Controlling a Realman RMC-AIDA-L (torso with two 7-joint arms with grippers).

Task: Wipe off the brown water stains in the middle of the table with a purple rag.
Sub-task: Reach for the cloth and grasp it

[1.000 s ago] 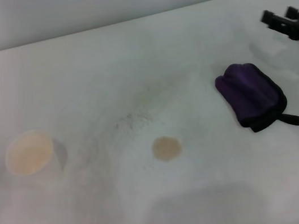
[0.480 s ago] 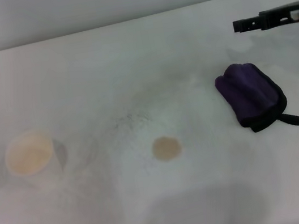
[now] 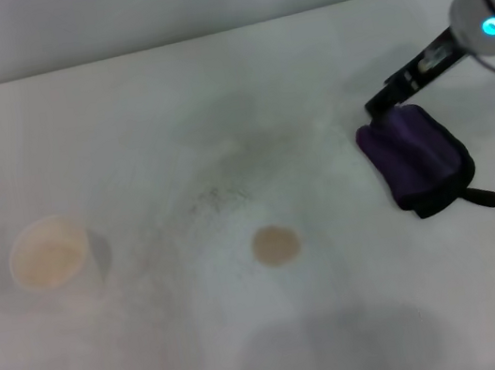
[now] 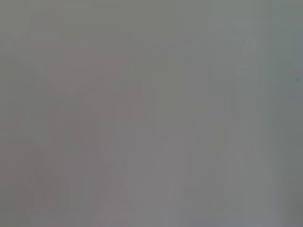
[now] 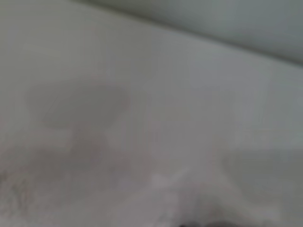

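Observation:
The purple rag (image 3: 416,158) lies bunched on the white table (image 3: 212,86) at the right, its black loop tail pointing to the right front. The brown water stain (image 3: 276,245) is a small round tan blot near the table's middle, left of the rag and apart from it. My right gripper (image 3: 377,107) reaches down from the upper right, and its dark tip is at the rag's far left edge. It is seen side-on. The right wrist view shows blurred white tabletop and the grey wall. My left gripper is out of view, and its wrist view shows plain grey.
A white paper cup (image 3: 49,255) stands at the left of the table. Faint grey speckled smudges (image 3: 216,198) lie behind the stain. The table's far edge (image 3: 158,48) meets a grey wall.
My right arm has swung in from the far right and come down, so its tip moved from above and behind the rag to the rag's far left edge. Rag and stain have not moved.

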